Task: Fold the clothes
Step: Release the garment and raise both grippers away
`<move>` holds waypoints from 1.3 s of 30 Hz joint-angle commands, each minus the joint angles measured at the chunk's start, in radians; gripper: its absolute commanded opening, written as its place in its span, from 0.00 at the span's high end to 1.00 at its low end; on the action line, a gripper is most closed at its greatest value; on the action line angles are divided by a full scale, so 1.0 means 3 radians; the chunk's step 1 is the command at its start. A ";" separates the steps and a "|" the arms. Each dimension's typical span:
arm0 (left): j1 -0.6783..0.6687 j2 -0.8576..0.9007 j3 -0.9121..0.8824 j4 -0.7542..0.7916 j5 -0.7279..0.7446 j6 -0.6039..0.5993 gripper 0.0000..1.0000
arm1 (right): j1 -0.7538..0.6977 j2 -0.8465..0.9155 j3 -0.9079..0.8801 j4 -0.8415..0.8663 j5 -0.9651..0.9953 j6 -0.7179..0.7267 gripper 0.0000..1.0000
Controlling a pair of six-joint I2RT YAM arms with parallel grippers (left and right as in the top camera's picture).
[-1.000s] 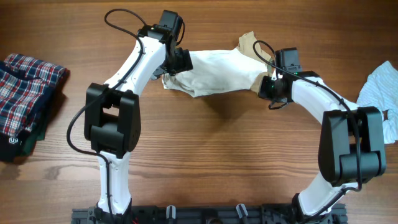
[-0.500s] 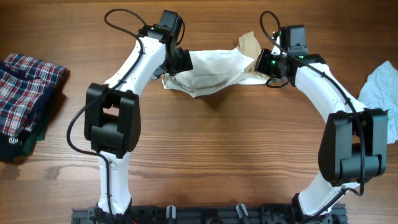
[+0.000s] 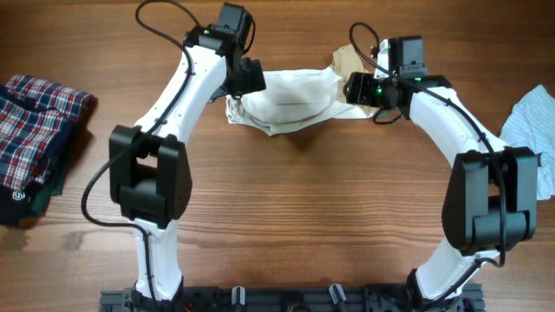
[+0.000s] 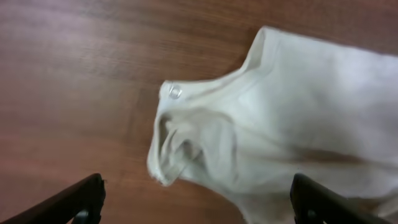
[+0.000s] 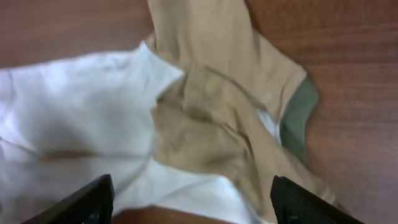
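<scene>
Clothes on view number three, and the one between the arms is the cream-white shirt [image 3: 290, 102], lying bunched on the tabletop [image 3: 286, 217] with its long axis running side to side. The left gripper [image 3: 247, 76] hangs over the shirt's left end, fingers spread wide and holding nothing; in its wrist view we see the neck opening and a snap button [image 4: 175, 92] just above it. The right gripper [image 3: 355, 87] sits over the shirt's right end, also spread wide, with the tan patch [image 5: 211, 118] lying loose under it and nothing pinched between its fingers. So each arm has its own end of the shirt directly beneath it, and neither is nearer the middle. We judge the coming move to be a fresh grasp at both ends, to pull the cloth out flat along that axis before any fold. A plaid pile [image 3: 39, 130] rests well to the shirt's left, and a pale blue garment [image 3: 529, 121] well to its right
</scene>
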 commanded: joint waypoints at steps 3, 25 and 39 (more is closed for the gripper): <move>0.0000 -0.0037 0.0031 -0.0184 -0.0039 -0.0181 0.10 | 0.0004 0.0046 0.0045 0.0075 0.0145 -0.0322 0.19; 0.0177 0.0174 0.0156 0.1596 0.0902 0.0933 0.19 | 0.0041 0.0882 0.1558 0.0020 0.0385 -0.0393 0.30; 0.0137 0.0879 0.0156 0.2308 0.0624 0.1278 0.22 | 0.0244 0.1572 0.1556 0.0596 0.0846 -0.0586 0.30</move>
